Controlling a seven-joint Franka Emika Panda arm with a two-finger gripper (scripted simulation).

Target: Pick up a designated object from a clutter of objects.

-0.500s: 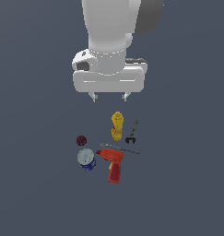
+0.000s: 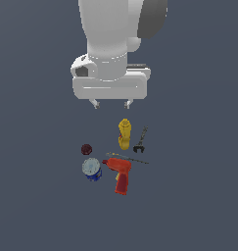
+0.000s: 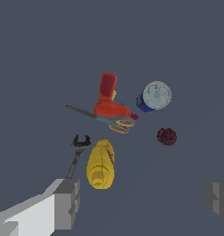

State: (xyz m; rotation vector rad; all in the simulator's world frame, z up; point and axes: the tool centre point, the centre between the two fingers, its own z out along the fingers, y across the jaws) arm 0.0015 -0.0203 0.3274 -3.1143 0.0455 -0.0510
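Observation:
The designated object, a small blue can (image 2: 92, 169) with a silvery top, stands upright at the exterior view's left of the clutter; the wrist view shows it (image 3: 153, 97) too. Beside it lie a red drill (image 2: 120, 174), a dark red ball (image 2: 86, 149), a yellow bottle (image 2: 124, 133), a black clamp tool (image 2: 140, 140) and a pair of scissors (image 2: 128, 158). My gripper (image 2: 111, 104) hangs open and empty well above the clutter, over the area just behind the bottle. In the wrist view its grey fingers (image 3: 67, 203) frame the bottle (image 3: 101, 164), far apart.
The drill (image 3: 109, 99) lies right beside the can, with the ball (image 3: 167, 136) a short gap away on its other side. The scissors lie across the drill's nose. All items rest on a plain dark grey floor (image 2: 199, 206).
The gripper has shifted a little toward the exterior view's left and slightly lower. The objects have not moved.

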